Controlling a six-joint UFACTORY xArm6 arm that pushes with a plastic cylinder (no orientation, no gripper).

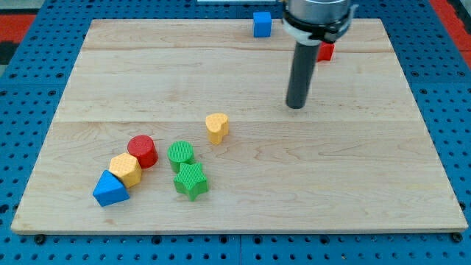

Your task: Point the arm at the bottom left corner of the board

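The board (243,81) is a pale wooden panel of joined planks, lying on a blue pegboard table (29,96). Its bottom left corner (16,230) sits near the view's lower left edge, bare wood with nothing resting on it; the nearest block is the blue triangle (110,190), up and to the right of that corner.

The rod (300,70) comes down from the view's top, dark and straight, and my tip (296,105) rests on the board right of centre in the upper half. It is a plain rod end, with nothing to open or close, and it touches no block. The yellow block (216,126) lies down and to its left, apart from it. A red block (325,51) peeks out just behind the rod on the right, and a blue cube (262,24) stands near the top edge, left of the rod.

Far from the tip, at lower left, a cluster huddles: the blue triangle, a yellow hexagon (126,169), a red cylinder (142,151), a green cylinder (181,154) and a green star (191,181) just beneath it.
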